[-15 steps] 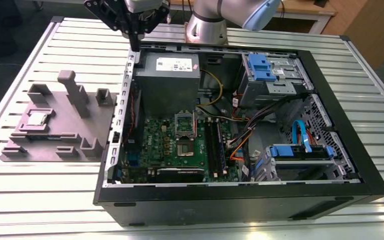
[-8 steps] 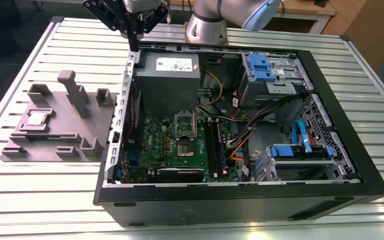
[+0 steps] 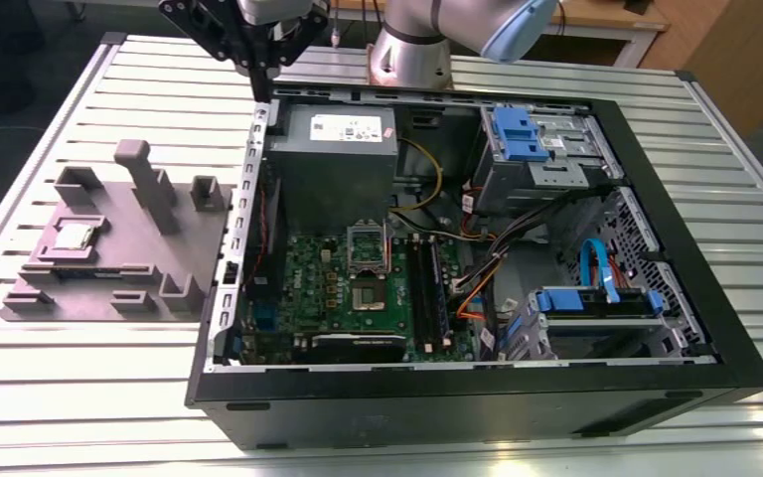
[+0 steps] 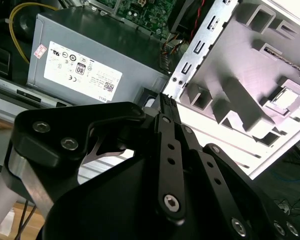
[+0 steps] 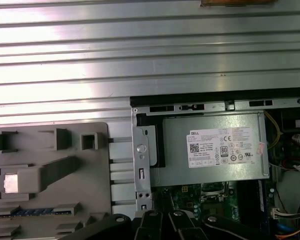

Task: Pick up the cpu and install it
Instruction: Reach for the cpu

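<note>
The gripper (image 3: pixel 261 68), black and angular, hangs over the far corner of the open case (image 3: pixel 488 407) on the exterior view's left. It is beside the grey metal power supply (image 3: pixel 335 149) with its white label. In the first wrist view its fingers (image 5: pixel 150 225) lie drawn together with nothing between them.

The cpu (image 3: pixel 75 236), a small flat square with a shiny silvery top, lies in a shallow recess of the grey-mauve plastic block (image 3: pixel 136 258), well apart from the gripper. The block, with its upright posts, sits on the ribbed aluminium table (image 3: pixel 64 397) just beside the case, on the exterior view's left.

Inside the black case lies the green motherboard (image 3: pixel 309 288). Its square socket (image 3: pixel 369 293) sits near the middle, with a silver metal frame (image 3: pixel 366 241) just beyond it.
</note>
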{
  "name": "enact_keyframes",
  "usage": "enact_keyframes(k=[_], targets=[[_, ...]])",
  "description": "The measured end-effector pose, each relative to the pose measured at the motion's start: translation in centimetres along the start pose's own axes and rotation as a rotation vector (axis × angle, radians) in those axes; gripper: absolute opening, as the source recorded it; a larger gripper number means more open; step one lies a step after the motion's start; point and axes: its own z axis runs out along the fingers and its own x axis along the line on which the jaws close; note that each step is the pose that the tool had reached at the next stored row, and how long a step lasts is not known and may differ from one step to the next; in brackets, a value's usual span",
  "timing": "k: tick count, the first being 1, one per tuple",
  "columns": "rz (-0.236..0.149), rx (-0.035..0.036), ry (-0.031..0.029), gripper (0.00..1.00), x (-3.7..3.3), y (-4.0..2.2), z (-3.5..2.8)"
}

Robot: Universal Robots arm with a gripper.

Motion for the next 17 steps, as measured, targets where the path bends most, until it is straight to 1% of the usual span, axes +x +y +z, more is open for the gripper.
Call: enact_keyframes(k=[1, 11, 12, 13, 17], targets=[[0.000, 0.0000, 0.0000, 0.10, 0.21, -0.02, -0.01], [0.000, 0.0000, 0.0000, 0.10, 0.42, -0.03, -0.01], [0.000, 0.0000, 0.0000, 0.10, 1.24, -0.09, -0.03], [0.000, 0.0000, -0.0001, 0.10, 2.29, -0.17, -0.06], [0.000, 0.0000, 0.0000, 0.10, 2.37, -0.18, -0.06]])
